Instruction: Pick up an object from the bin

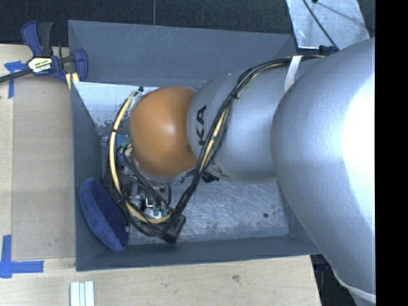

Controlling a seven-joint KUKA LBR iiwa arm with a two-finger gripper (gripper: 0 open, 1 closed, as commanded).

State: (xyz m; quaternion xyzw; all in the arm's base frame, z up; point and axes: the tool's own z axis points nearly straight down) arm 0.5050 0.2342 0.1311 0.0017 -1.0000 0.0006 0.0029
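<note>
A dark blue oval pad-like thing [102, 212] leans against the bin's left wall near the front left corner. My gripper [150, 199] is low in the bin just to the right of it, its body showing beneath the orange dome among cables. What lies under the gripper is hidden by the arm.
The arm with its orange dome and looped cables covers the left and middle of the bin. Bare grey floor shows to the right of the gripper, toward the front wall.
</note>
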